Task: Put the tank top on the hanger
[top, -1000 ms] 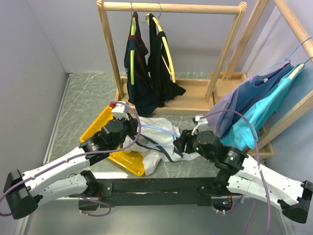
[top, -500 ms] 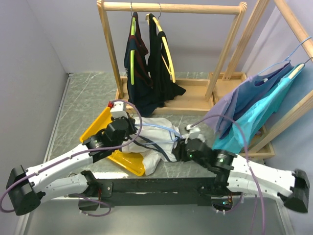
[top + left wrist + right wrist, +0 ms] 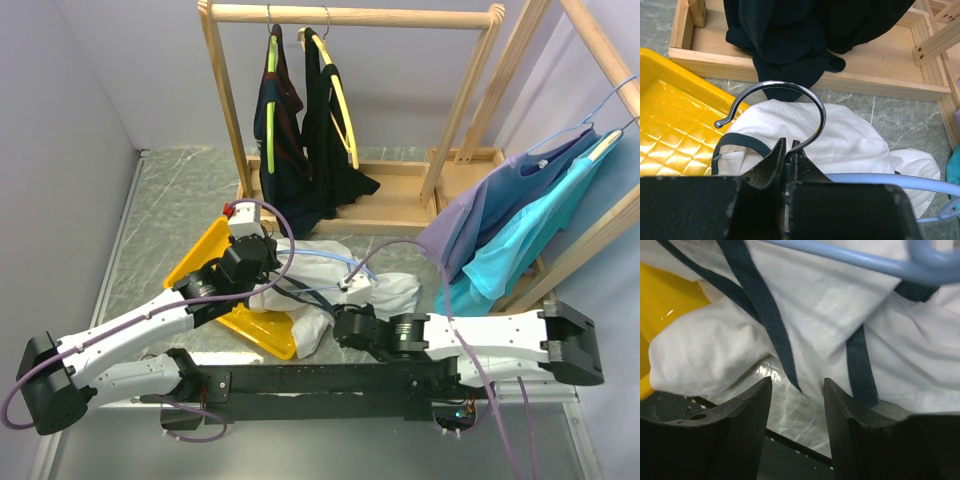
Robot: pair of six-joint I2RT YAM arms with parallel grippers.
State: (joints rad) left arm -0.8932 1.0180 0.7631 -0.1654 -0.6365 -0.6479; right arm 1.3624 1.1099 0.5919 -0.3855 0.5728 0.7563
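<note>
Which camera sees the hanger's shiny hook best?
Left wrist: the whole hook curves up close, its stem pinched in the left gripper. The top view loses it at that gripper; the right wrist shows only the hanger's blue bar.

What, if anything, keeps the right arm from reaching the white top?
Probably nothing, so likely yes: the right gripper stands open right at the navy-trimmed edge of the tank top, a strip of table between.

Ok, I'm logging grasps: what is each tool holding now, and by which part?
The left tool grips the hanger at the base of its metal hook. The right tool, open by the tank top, holds nothing.
</note>
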